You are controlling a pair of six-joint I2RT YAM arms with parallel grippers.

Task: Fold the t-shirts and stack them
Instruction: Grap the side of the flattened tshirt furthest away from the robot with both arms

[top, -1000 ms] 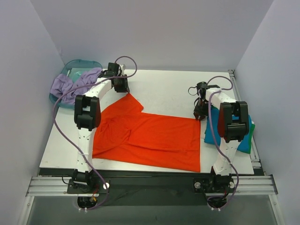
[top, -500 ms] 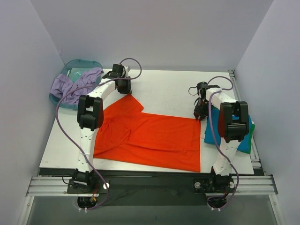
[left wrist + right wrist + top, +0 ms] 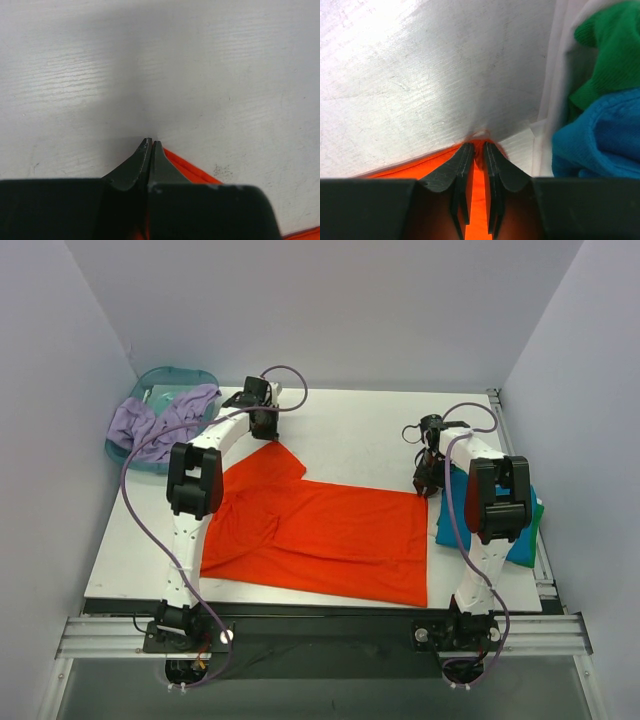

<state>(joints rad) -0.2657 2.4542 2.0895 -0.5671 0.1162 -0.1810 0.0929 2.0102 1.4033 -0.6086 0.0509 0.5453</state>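
**Near zone.** The bright orange-red short-sleeved cloth t-shirt (image 3: 330, 535) lies spread on the white rectangular table top (image 3: 350, 425). Its near hem sits just inside the table's near edge. Its left half is wrinkled and no fold has been made.

**Right side.** The right gripper (image 3: 479, 146) sits at the shirt's far right corner. Its fingers are nearly together with orange cloth in the narrow gap, so it is pinched on that corner. Its position has not changed over the last second. Just beside it are the folded teal-blue t-shirt (image 3: 446, 522) and the folded green t-shirt (image 3: 538, 512). The right arm covers most of this stack, so its neatness cannot be checked.

**Far left.** The left gripper (image 3: 150, 144) is at the far sleeve tip with its fingers pressed together. Orange cloth emerges beneath one finger, and I judge it clamped on that edge, though the contact itself is hidden.

**Change.** The left arm has moved slightly to the right. The left edge of the orange-red t-shirt has drawn in a little with it. The cloth is probably being tensioned for a first fold.

**Farthest.** A translucent teal plastic basin (image 3: 182, 373) holds a crumpled lavender cloth (image 3: 140, 425) draped over its rim. What garment that is cannot be made out.
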